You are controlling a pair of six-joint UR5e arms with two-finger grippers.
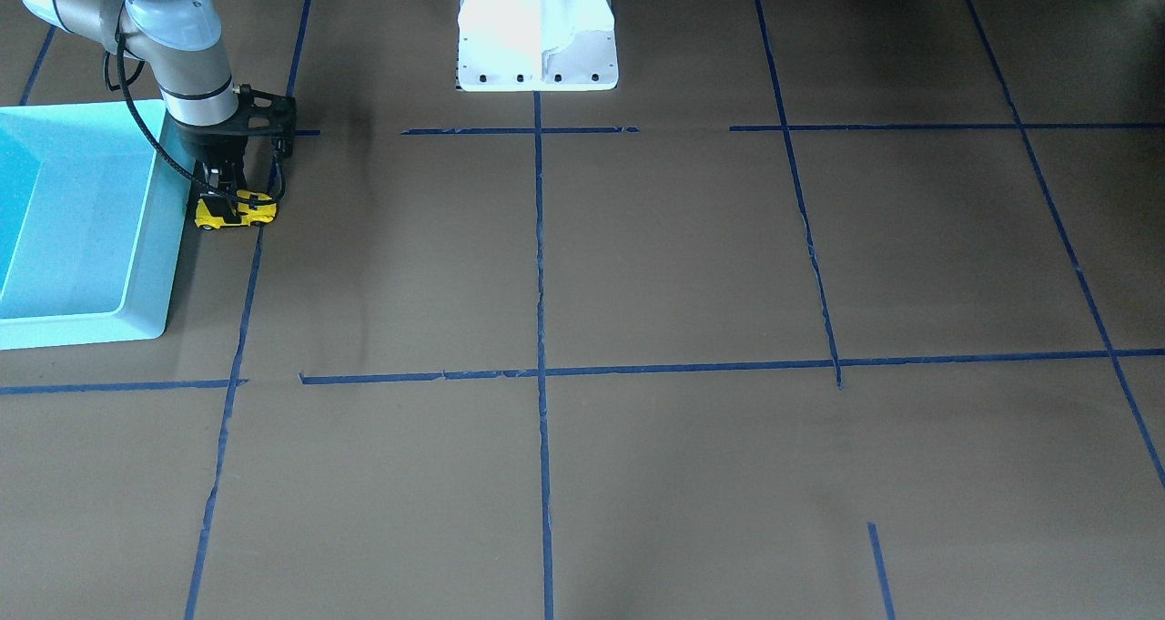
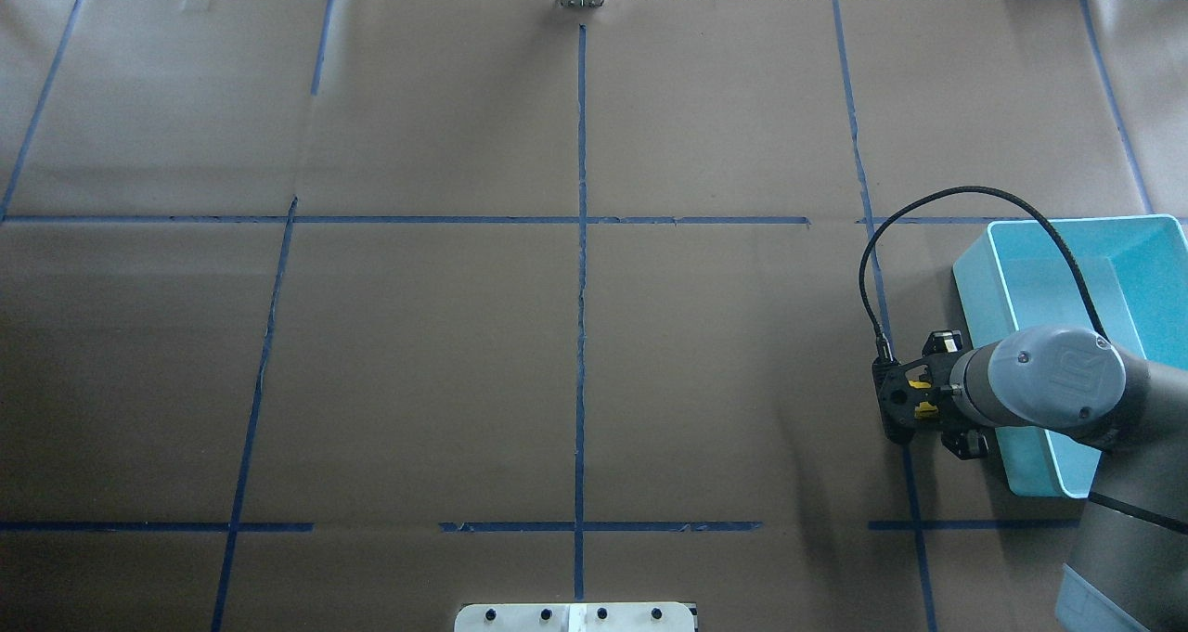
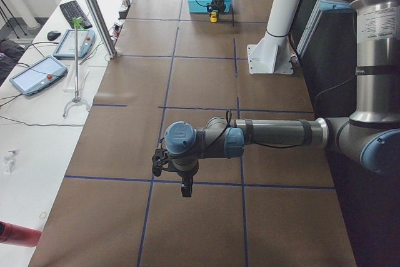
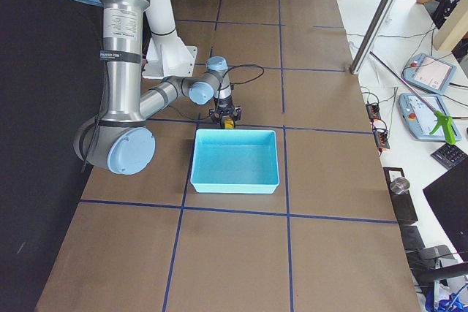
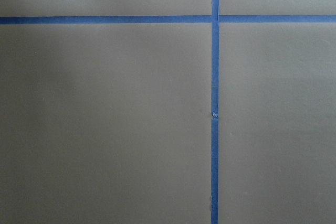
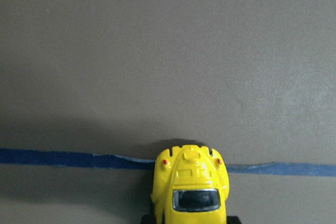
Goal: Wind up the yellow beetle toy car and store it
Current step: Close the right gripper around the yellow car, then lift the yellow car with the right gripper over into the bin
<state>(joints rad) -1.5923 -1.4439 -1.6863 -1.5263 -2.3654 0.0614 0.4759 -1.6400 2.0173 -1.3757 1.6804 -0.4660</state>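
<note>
The yellow beetle toy car [image 1: 235,214] stands on its wheels on the brown table, right beside the turquoise bin's [image 1: 150,265] outer wall. My right gripper [image 1: 221,203] comes straight down on it and is closing on its body. In the right wrist view the car [image 6: 191,187] sits at the bottom centre on a blue tape line, with dark fingertips just showing on both sides of it. In the overhead view only yellow bits of the car [image 2: 921,411] show under the right gripper [image 2: 914,398]. My left gripper [image 3: 185,191] hangs above the table at the other end. I cannot tell whether it is open or shut.
The turquoise bin [image 2: 974,279] shows nothing inside it. The robot's white base [image 1: 537,65] stands at the table's edge. Blue tape lines divide the brown table [image 1: 673,256] into squares. The right arm's black cable [image 2: 868,270] loops above the table.
</note>
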